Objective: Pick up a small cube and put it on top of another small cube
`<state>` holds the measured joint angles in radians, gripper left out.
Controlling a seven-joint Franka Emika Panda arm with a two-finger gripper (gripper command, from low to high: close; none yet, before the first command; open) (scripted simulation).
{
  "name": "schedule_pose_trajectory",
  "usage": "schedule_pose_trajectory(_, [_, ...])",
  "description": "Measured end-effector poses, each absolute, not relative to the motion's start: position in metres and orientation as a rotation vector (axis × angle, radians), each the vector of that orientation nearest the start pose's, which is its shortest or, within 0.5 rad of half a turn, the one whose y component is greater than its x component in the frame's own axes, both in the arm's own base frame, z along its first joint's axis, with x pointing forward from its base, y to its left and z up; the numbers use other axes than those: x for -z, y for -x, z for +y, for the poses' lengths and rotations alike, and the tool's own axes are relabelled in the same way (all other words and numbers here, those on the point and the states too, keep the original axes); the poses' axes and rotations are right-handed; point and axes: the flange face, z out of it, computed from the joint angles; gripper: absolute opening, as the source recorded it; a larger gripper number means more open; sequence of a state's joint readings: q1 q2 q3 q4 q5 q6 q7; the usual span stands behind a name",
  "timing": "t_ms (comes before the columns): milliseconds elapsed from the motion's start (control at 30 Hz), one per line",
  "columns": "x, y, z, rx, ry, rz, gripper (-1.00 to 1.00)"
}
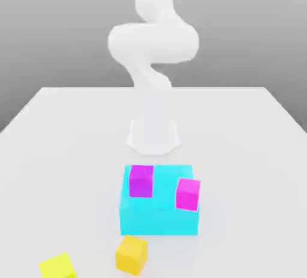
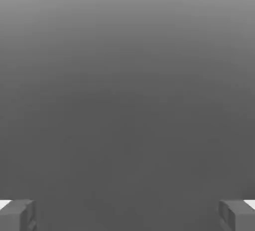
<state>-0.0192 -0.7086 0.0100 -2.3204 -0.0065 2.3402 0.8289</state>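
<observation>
Yellow cube (image 1: 58, 266) and orange cube (image 1: 131, 253) sit on the table (image 1: 60, 151), far from the claw (image 2: 127, 215), whose fingers (image 2: 17, 214) are spread wide on nothing. It should descend squarely over one cube, straddling it before closing.

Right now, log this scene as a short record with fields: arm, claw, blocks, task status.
arm: white arm rising from its base at mid-table
claw: fingertips at opposite edges of the hand view, wide apart, nothing between them
big block: cyan, in front of the base
purple cube: on the cyan block, toward the exterior view's left
pink cube: at the cyan block's right edge in the exterior view
orange cube: on the table, in front of the cyan block
yellow cube: on the table, left of the orange one
task status: no small cube stacked on another
</observation>
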Motion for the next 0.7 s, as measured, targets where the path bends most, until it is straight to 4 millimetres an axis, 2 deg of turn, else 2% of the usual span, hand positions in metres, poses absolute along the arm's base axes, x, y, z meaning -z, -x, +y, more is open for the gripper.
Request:
schedule_pose_trajectory(167, [-0.584,-0.439,-0.010,0.787,2.540,1.235,0.00])
schedule_pose_trajectory(333, [-0.490,-0.475,-0.021,0.614,2.588,1.364,0.00])
schedule_pose_trajectory(500, [-0.392,-0.490,-0.031,0.429,2.619,1.488,0.00])
schedule_pose_trajectory(700, [-0.276,-0.483,-0.042,0.190,2.630,1.632,0.00])
